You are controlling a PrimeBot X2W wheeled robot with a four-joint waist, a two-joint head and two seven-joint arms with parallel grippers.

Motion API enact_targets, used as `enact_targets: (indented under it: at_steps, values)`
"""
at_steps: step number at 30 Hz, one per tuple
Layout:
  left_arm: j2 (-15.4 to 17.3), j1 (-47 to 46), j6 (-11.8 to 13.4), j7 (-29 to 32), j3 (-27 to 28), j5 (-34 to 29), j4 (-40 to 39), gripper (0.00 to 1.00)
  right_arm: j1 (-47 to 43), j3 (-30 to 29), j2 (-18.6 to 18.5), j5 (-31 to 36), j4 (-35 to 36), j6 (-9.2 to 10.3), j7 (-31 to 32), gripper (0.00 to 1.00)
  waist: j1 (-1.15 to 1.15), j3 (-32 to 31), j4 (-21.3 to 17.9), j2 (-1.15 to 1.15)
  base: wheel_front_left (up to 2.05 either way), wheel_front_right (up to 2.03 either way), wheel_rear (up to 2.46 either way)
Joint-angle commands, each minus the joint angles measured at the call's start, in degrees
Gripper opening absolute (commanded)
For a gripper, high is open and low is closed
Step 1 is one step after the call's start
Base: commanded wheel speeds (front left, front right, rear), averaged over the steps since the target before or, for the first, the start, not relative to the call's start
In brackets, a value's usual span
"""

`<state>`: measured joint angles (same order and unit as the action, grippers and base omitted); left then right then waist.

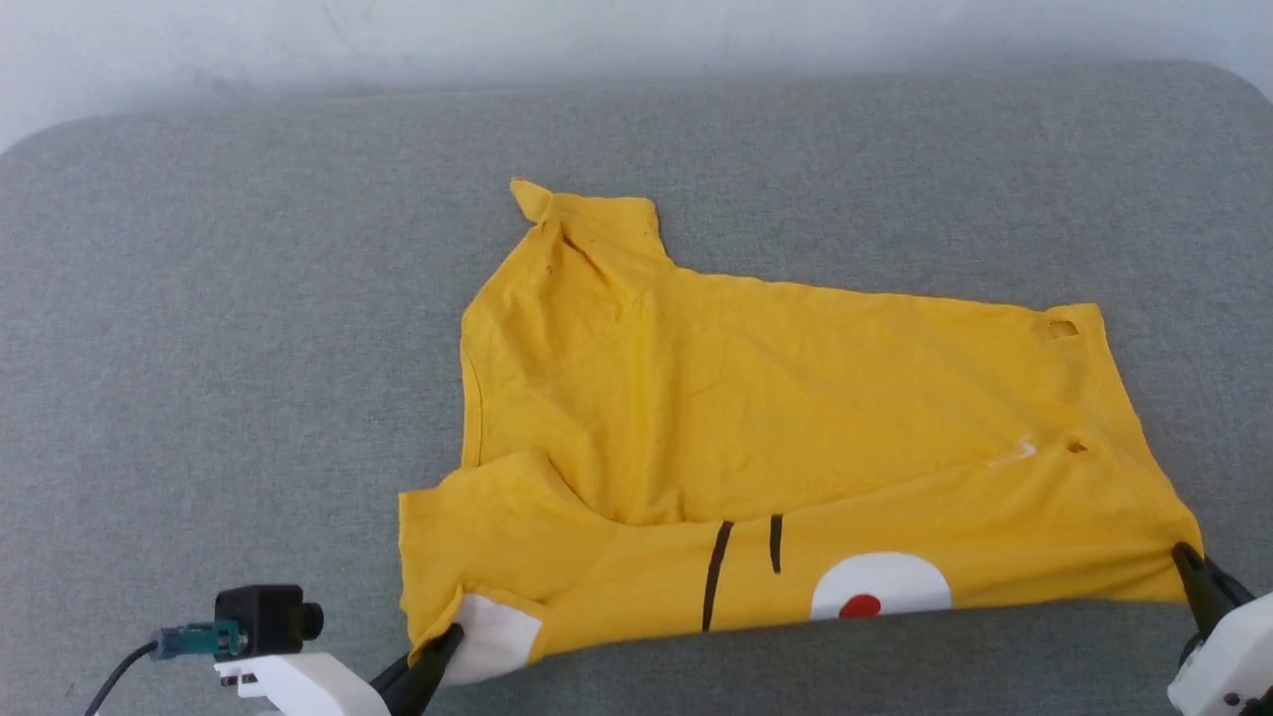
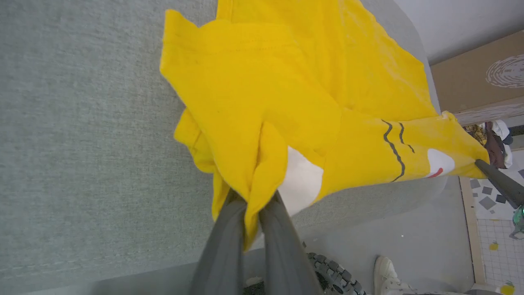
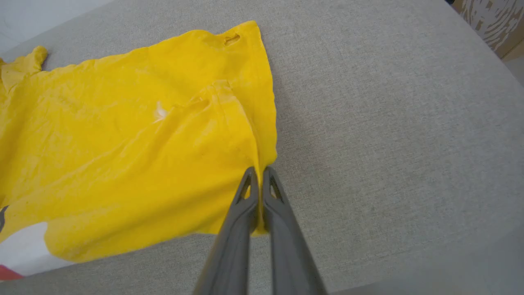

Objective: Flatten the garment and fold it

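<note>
The yellow T-shirt point(image 1: 736, 418) lies spread on the grey cushion, its near edge stretched between both grippers and lifted a little. A white patch with a red dot point(image 1: 861, 605) and two black line marks point(image 1: 716, 575) show near that edge; small holes sit at the right. My left gripper point(image 1: 450, 636) is shut on the near left corner, by a white patch point(image 2: 301, 180). At the near right corner, my right gripper point(image 1: 1185, 557) is shut on the fabric point(image 3: 258, 172). In the left wrist view the cloth point(image 2: 262, 123) bunches over my fingers point(image 2: 229, 229).
The grey cushioned surface point(image 1: 249, 348) reaches wide around the shirt, with a pale wall behind. In the left wrist view a person's white shoe point(image 2: 387, 272) and a cardboard box point(image 2: 475, 78) stand on the floor past the cushion's edge.
</note>
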<state>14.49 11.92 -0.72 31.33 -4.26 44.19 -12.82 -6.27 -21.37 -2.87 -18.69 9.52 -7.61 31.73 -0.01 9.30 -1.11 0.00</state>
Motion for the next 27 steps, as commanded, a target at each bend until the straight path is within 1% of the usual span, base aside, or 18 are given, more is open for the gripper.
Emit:
enact_targets:
  at_steps: [1,4,7,15,16,17,18,19,22,27]
  values:
    - [0.25,0.86,0.38,0.66,-0.25,0.58,-0.21,0.00,-0.78,-0.26,0.00,0.00,-0.34,0.12,-0.08,0.00,0.01,0.37,0.12,0.00,0.00,0.00,0.00]
    - [0.34,0.76,0.56,0.24,-0.17,0.16,0.26,0.00,-1.48,0.11,0.00,0.44,-1.19,0.12,-0.55,0.00,0.01,1.01,0.33,0.00,0.00,0.00,0.00]
    - [-0.31,-0.48,0.53,-1.16,-0.03,-0.07,2.02,0.00,-1.42,0.79,0.00,-0.06,-3.01,0.12,-1.46,0.00,0.01,1.76,0.48,0.00,0.00,0.00,0.00]
    - [-1.43,-6.16,-0.95,-3.82,-0.93,-0.73,13.04,0.00,1.74,3.83,0.00,1.29,-12.19,0.12,-4.64,0.00,0.01,3.41,0.26,0.00,0.00,0.00,0.00]
    - [-1.60,-6.88,-1.19,-4.13,-1.01,-0.67,14.51,0.03,2.37,4.03,0.00,1.46,-13.17,0.12,-5.03,0.07,0.01,3.51,0.17,0.00,0.00,0.00,0.00]
    - [-1.65,-7.55,-1.34,-4.47,-1.10,-0.84,15.84,0.43,2.94,4.16,0.00,1.81,-14.02,0.12,-5.43,0.29,0.01,3.59,0.08,0.00,0.00,0.00,0.00]
    - [-1.65,-8.11,-1.49,-4.84,-1.19,-1.06,16.93,1.00,3.43,4.24,0.00,2.14,-14.73,0.12,-5.80,0.51,0.01,3.66,0.01,0.00,0.00,0.00,0.00]
    - [-1.81,-8.61,-1.55,-5.40,-1.07,-1.09,17.78,1.00,3.92,4.15,0.00,2.11,-15.34,0.12,-6.07,1.00,0.01,3.71,-0.05,0.00,0.00,0.00,0.00]
    - [-1.95,-9.39,-1.92,-6.36,-0.79,-0.84,19.08,1.00,4.78,3.94,0.00,1.91,-15.92,0.12,-6.19,1.00,0.01,3.81,-0.09,0.00,0.00,0.00,0.00]
    - [-0.93,-8.68,-1.89,-6.99,-0.14,-1.15,17.96,1.00,4.67,3.10,0.00,1.21,-13.77,0.12,-5.89,1.00,0.01,3.87,0.04,0.00,0.00,0.00,0.00]
